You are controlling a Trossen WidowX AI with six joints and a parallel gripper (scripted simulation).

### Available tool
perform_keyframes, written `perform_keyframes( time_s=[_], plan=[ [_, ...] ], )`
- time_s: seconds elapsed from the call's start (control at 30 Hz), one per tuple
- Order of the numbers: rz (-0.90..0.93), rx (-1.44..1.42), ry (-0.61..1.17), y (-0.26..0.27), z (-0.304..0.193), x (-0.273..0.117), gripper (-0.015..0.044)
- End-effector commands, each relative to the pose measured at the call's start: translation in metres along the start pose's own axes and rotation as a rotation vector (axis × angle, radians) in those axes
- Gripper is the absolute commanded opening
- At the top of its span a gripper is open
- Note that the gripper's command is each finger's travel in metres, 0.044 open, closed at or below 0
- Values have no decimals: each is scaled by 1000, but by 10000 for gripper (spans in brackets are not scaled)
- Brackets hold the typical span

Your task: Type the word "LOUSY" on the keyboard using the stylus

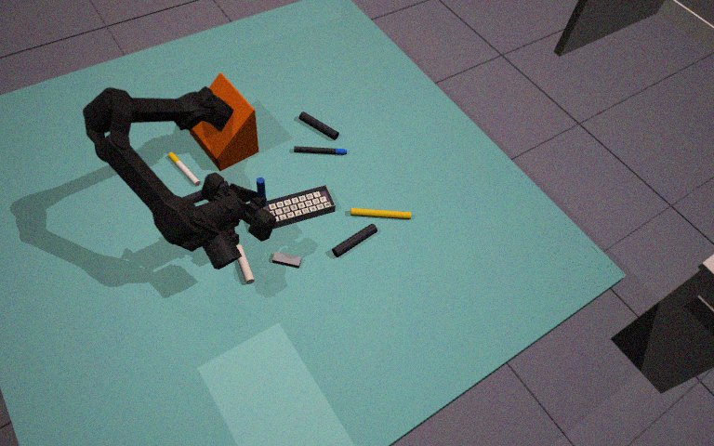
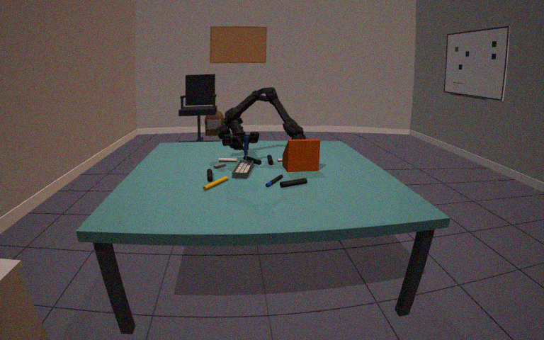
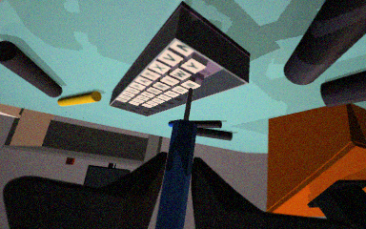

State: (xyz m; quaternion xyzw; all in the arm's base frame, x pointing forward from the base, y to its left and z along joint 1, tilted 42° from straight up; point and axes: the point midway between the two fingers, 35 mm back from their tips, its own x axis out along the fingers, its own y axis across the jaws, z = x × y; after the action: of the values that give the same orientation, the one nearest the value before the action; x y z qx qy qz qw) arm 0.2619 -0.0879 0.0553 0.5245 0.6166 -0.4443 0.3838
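Observation:
The stylus (image 1: 260, 186) (image 2: 246, 144) (image 3: 177, 191) has a blue body and a thin dark tip. My gripper (image 1: 258, 204) (image 2: 246, 140) (image 3: 179, 160) is shut on it and holds it roughly upright, tip down. The dark keyboard (image 1: 302, 205) (image 2: 243, 170) (image 3: 214, 40) with white letter keys lies on the desk. In the wrist view the stylus tip shows at the B key (image 3: 192, 84), at the end of its row near the Y and W keys. Whether the tip touches or presses that key cannot be told. In the top view the arm hides the keyboard's near end.
An orange wedge block (image 1: 231, 121) (image 2: 303, 156) (image 3: 300, 162) stands near the arm's base. A yellow stick (image 1: 380, 213) (image 2: 215, 183) (image 3: 80, 98), a black rod (image 1: 354, 240) and a small grey block (image 1: 286, 259) lie around the keyboard. A blue-ended pen (image 1: 320, 150) lies behind it.

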Motion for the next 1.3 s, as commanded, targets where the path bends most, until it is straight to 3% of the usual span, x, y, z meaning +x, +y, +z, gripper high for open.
perform_keyframes(
  time_s=[0.0,0.1,1.27],
  plan=[
    [-1,-8,-3,0,2,2,26],
    [-1,-8,-3,1,4,2,81],
    [-1,-8,-4,1,17,9,81]
  ],
)
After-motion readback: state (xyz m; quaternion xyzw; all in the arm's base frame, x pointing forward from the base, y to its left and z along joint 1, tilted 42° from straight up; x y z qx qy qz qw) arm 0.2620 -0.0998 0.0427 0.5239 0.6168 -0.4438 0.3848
